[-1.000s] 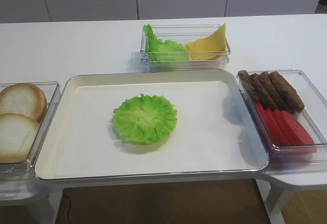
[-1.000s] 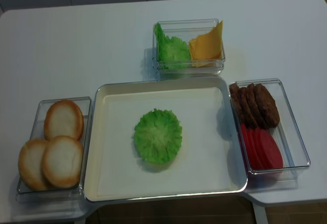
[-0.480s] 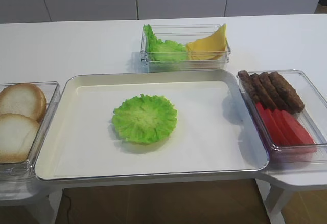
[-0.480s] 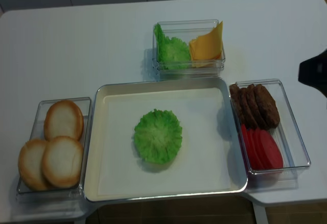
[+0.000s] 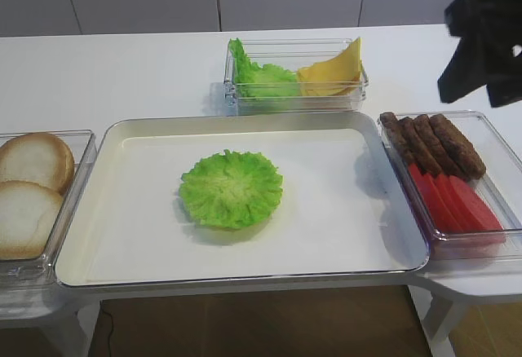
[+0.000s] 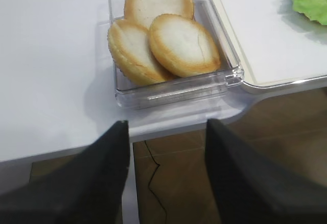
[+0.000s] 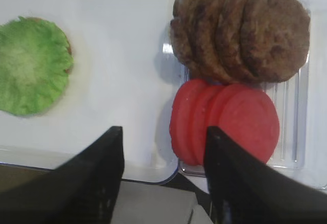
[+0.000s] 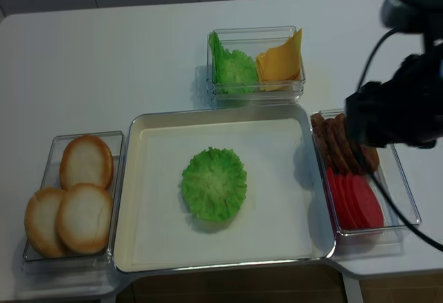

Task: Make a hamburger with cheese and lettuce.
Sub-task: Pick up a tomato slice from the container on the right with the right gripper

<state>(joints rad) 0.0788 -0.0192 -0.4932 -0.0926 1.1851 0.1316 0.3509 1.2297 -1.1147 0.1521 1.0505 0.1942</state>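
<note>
A frilly green lettuce leaf lies flat in the middle of the white tray; a brown edge shows beneath it. More lettuce and yellow-orange cheese slices stand in the clear box behind the tray. My right gripper is open and empty, high above the box of patties and tomato slices. Its dark arm hangs over the patties. My left gripper is open and empty, off the table's front left edge near the buns.
A clear box on the left holds three bun halves. A clear box on the right holds brown patties and red tomato slices. The floor shows below the table's front edge.
My right arm has come in from the right and now hangs over the patty and tomato box. The food has not moved.
</note>
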